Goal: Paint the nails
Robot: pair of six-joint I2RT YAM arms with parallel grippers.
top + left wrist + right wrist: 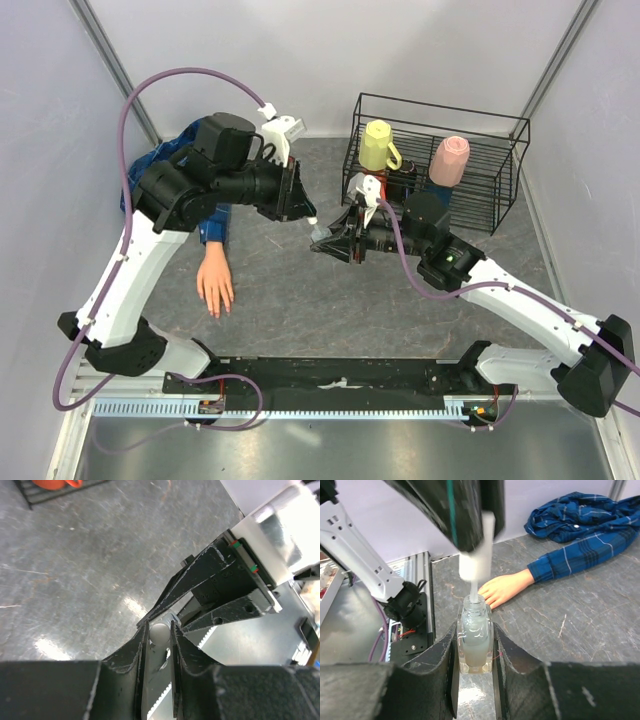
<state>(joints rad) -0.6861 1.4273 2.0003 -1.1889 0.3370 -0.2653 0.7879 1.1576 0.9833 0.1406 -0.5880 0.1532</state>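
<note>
My right gripper point(327, 241) is shut on a small clear bottle of pale polish point(476, 635) and holds it upright over the table. My left gripper point(304, 207) is shut on the bottle's white cap point(470, 562) right above it. The cap's thin brush stem reaches down into the bottle's neck. In the left wrist view the cap's round end point(160, 633) sits between my fingers. The peach mannequin hand point(215, 285) lies palm down to the left, sticking out of a blue plaid sleeve point(214, 226). Its nails point(489, 593) are too small to make out.
A black wire rack point(500, 195) stands at the back right with a yellow mug point(378, 145) and a pink cup point(449, 160). The rest of the plaid shirt point(165, 160) is bunched at the back left. The arms' black base rail point(330, 372) runs along the near edge.
</note>
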